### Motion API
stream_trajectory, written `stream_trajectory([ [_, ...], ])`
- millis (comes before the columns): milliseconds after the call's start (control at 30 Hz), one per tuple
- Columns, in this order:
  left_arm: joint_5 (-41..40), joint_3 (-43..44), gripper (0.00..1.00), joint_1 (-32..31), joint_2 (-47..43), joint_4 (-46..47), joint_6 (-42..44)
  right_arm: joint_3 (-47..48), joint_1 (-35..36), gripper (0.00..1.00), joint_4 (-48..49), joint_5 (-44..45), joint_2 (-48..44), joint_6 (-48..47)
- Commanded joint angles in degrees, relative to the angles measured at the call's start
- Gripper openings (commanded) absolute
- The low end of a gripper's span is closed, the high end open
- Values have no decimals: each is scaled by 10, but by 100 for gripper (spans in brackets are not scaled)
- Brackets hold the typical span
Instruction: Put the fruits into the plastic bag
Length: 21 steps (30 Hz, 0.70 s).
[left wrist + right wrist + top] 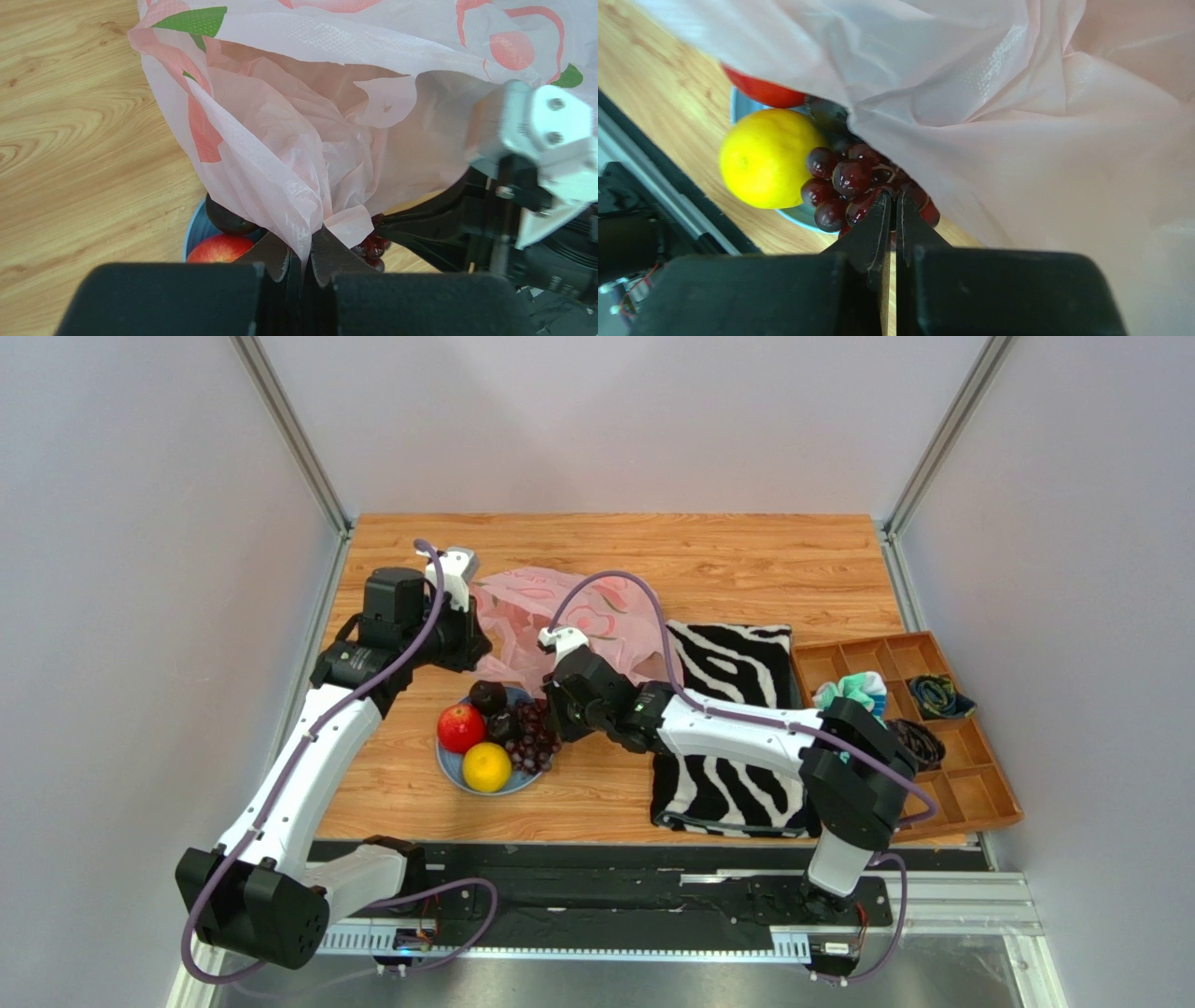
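The left pincer (307, 257) is clamped on a fold of the pink plastic bag (337, 105), holding that edge up just above the blue plate (195, 227) on the wooden table (758, 567). The right pincer (892, 210) has its jaws pressed together, tips in the grape bunch (843, 182), though I cannot tell whether a stem is caught between them. The grape bunch, red apple (460, 727), yellow citrus (487, 767) and a dark plum (488, 699) all lie on the plate, outside the bag.
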Motion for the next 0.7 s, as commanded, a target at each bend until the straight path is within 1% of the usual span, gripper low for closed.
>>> stream_trajectory([
  [0,7,13,0,3,-4,5,-3,-4,5,0,60,11,-55,-8],
  [233,6,13,0,3,-4,4,-3,0,7,0,57,9,-55,-5],
  [433,6,13,0,2,-4,4,-3,-13,16,0,61,2,-86,-15],
  [667,6,13,0,3,-6,4,-3,-36,51,0,92,-10,-141,-78],
])
